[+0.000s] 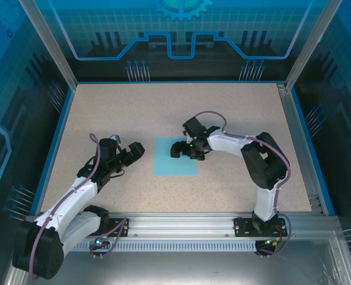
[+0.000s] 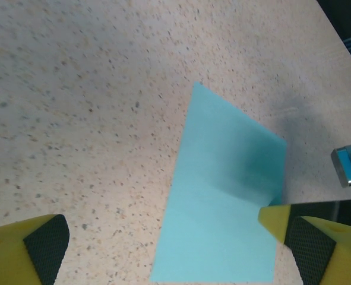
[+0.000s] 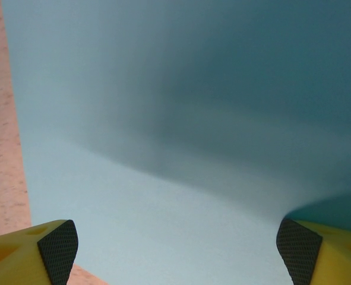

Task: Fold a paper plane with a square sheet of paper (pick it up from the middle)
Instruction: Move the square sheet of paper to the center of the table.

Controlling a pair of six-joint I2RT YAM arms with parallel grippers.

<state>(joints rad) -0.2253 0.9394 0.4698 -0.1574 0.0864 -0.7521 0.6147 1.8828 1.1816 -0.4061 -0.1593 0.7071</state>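
Note:
The square sheet of paper (image 1: 174,161) is light blue and lies unfolded on the speckled table, near the middle. My right gripper (image 1: 186,149) hovers low over the sheet's far right part, open. In the right wrist view its fingertips (image 3: 55,248) stand wide apart with the sheet (image 3: 163,178) spread beneath them, and a soft shadow crosses the paper. My left gripper (image 1: 132,154) is just left of the sheet, open and holding nothing. In the left wrist view the sheet (image 2: 223,202) lies ahead, between the yellow fingertips (image 2: 44,246).
The table (image 1: 104,113) is a beige speckled board with blue rims and metal posts at the back corners. An aluminium rail (image 1: 181,222) with both arm bases runs along the near edge. Part of the right arm's gripper (image 2: 350,166) shows in the left wrist view.

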